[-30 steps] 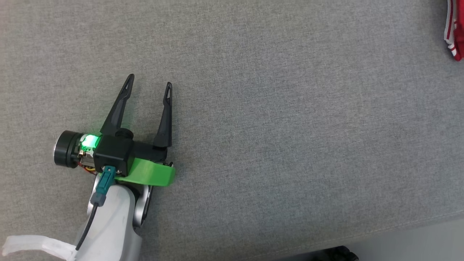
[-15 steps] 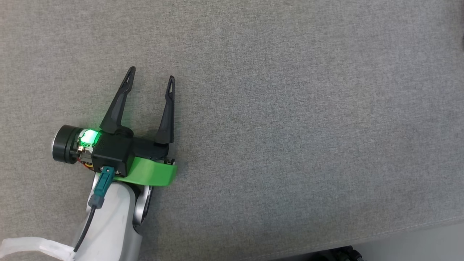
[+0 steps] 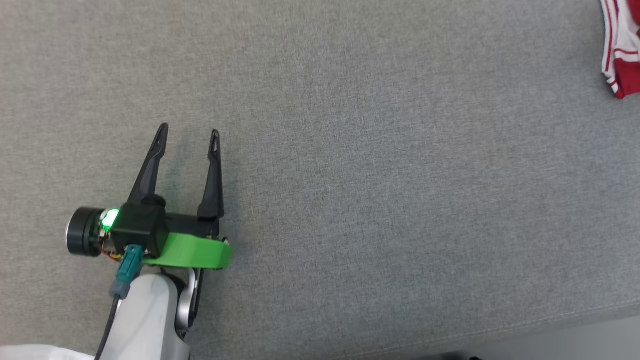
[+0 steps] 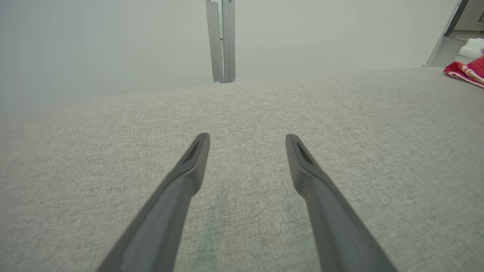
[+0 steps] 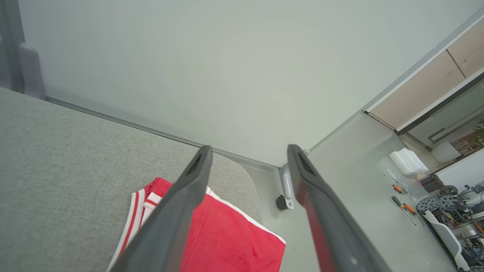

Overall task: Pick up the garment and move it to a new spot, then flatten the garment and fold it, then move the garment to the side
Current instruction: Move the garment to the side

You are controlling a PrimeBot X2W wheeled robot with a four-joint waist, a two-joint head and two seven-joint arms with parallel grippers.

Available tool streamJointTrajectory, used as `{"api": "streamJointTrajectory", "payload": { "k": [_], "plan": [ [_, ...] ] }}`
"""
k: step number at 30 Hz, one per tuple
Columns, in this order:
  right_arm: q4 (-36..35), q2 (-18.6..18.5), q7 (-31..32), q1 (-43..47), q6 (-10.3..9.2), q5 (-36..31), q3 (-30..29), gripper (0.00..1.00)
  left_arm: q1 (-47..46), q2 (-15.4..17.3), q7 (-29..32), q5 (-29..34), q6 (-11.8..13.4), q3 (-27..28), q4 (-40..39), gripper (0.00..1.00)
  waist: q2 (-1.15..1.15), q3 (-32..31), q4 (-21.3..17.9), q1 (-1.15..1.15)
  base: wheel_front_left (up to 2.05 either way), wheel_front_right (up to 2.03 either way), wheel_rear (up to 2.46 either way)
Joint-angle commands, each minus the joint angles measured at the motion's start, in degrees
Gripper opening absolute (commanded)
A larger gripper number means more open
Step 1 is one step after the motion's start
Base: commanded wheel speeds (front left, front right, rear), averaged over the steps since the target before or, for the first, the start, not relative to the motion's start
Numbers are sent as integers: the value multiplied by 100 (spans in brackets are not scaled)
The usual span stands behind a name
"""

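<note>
Change: head view shifted over the last second; red edge of the garment (image 3: 622,50) back in its upper right corner, out of it half a second ago.
Garment: red with white stripes, lying flat on the grey fabric surface (image 3: 380,175), at its far right, near the rounded corner.
Left fingers (image 3: 150,170): spread apart, gripping nothing, low over bare grey fabric, well apart from the garment.
Right fingers (image 5: 177,211): spread wide, nothing between them, above the garment, pointed past the corner toward the floor (image 5: 359,170); not touching the cloth.
</note>
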Motion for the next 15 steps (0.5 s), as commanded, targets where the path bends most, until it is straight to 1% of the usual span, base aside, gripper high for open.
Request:
{"api": "streamJointTrajectory", "payload": {
  "k": [1, 7, 15],
  "plan": [
    [-163, 70, -17, 224, -14, -93, -139, 100, 136, 11, 5, -61, 30, 67, 23, 100, 0, -401, 70, 0, 0, 0, 0],
    [-1067, 547, -17, 1030, -14, -533, -989, 100, 498, 0, 5, -190, 40, 302, 64, 100, 0, -971, 179, 0, 0, 0, 0],
    [-2061, 1356, -17, 2620, -14, -1126, -2098, 100, 1026, -23, 5, -283, -28, 536, 131, 100, 0, -1684, 350, 0, 0, 0, 0]
  ]
}}
